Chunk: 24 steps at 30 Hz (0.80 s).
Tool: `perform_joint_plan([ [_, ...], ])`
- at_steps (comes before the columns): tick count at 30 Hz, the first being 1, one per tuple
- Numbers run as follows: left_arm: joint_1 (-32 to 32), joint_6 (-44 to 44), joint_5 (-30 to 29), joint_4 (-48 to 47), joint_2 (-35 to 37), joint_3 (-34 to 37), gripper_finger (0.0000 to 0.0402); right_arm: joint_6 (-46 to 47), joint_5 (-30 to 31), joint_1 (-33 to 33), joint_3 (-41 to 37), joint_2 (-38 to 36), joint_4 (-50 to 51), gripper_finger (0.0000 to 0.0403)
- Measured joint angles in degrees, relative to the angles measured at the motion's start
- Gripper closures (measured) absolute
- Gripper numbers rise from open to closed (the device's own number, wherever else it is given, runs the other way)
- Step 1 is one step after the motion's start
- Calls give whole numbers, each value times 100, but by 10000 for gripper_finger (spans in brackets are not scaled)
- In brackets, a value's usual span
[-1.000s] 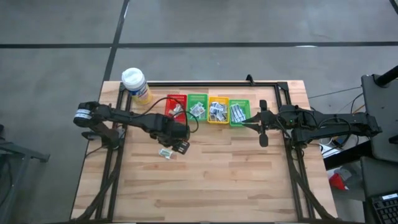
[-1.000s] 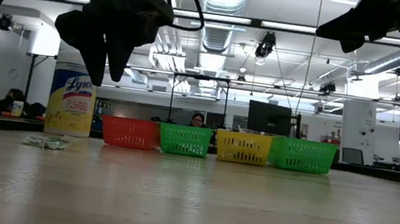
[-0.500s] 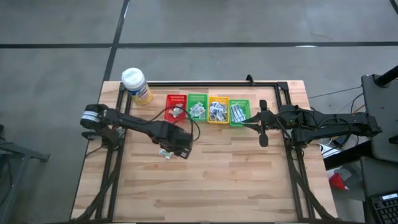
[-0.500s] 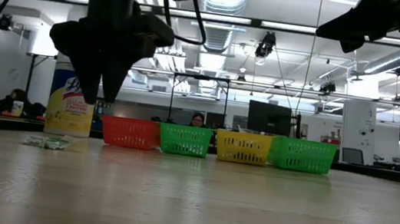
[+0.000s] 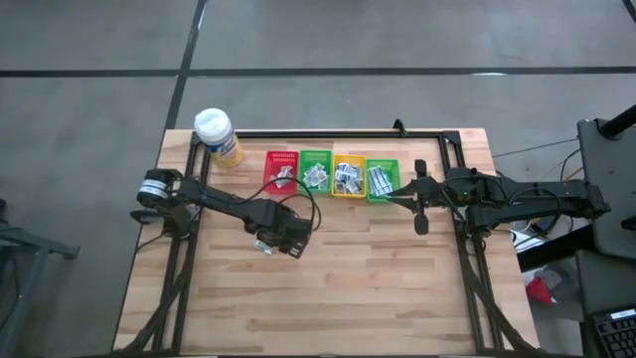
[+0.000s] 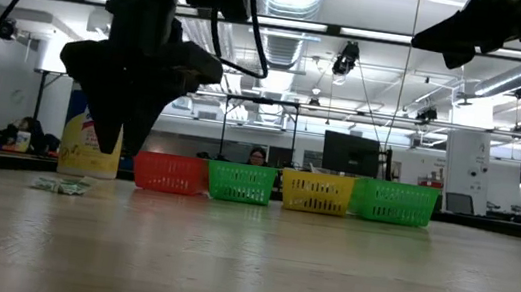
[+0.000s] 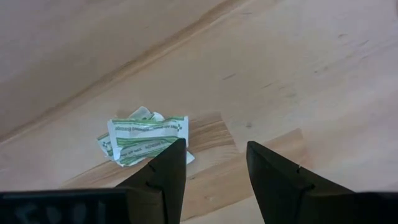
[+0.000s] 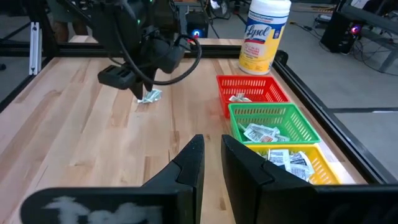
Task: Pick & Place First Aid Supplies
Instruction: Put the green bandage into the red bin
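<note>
A small heap of white, green-printed first aid packets lies flat on the wooden table, left of the middle. My left gripper hangs just above the table beside the heap, pointing down, its fingers open and nothing between them; one finger stands at the heap's edge. In the low view its tip is still above the packets. My right gripper waits raised at the right, its fingers a narrow gap apart and empty.
Four baskets stand in a row at the back: red, green, yellow and green, each with packets inside. A yellow wipes bottle stands at the back left. A black frame borders the table.
My left gripper has come down and toward the table's near edge, away from the red basket and onto the spot beside the packet heap, staying open and pointing down. The packets have not moved.
</note>
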State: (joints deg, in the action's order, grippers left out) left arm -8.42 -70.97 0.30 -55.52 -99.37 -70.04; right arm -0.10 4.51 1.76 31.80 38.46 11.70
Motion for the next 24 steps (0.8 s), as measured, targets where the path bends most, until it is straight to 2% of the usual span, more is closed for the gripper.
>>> perform_joint_plan([
  [16,-101,-25,14,-40,-410,0,241,-5,0,0,1,0,0,351],
  [24,-101,-23,-284,-146,-426,0,241,-7,0,0,0,0,0,351],
])
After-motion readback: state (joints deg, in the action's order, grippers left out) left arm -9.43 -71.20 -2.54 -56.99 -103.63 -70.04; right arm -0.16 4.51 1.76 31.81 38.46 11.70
